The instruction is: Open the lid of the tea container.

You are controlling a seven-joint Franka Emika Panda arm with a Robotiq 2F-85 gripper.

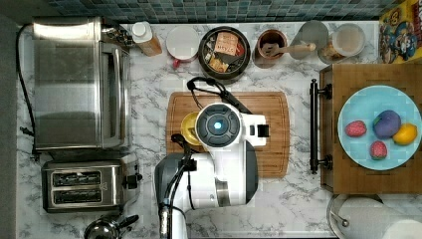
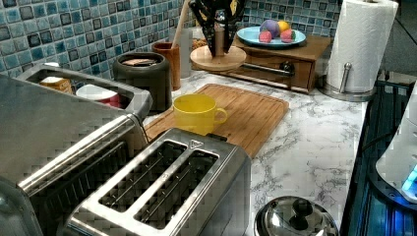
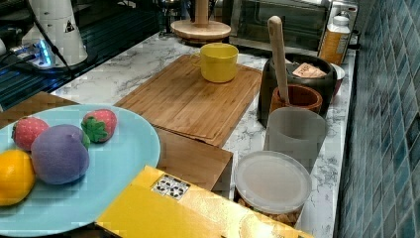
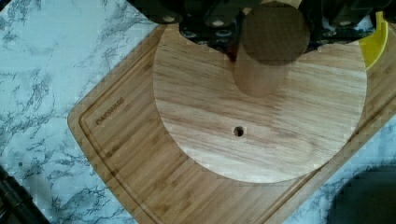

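The tea container (image 1: 225, 52) is a round black tin at the back of the counter. It stands open, with tea packets showing inside; the left view has it as tea container (image 2: 142, 73) and the right view as tea container (image 3: 327, 82). Its round wooden lid (image 2: 218, 58) hangs in the air above the cutting board, near the yellow cup (image 2: 196, 113). My gripper (image 2: 220, 39) is shut on the lid's upright wooden knob. In the wrist view the gripper (image 4: 273, 23) clasps the knob over the lid (image 4: 261, 126). From above, the arm's wrist (image 1: 219, 124) hides the gripper and lid.
A bamboo cutting board (image 1: 271, 129) lies mid-counter under the lid. A brown jar with a wooden spoon (image 1: 271, 47) and clear tubs (image 1: 346, 42) stand beside the tin. Toaster oven (image 1: 74, 82) and toaster (image 1: 82, 186) are at the top view's left, a fruit plate (image 1: 378, 127) at the top view's right.
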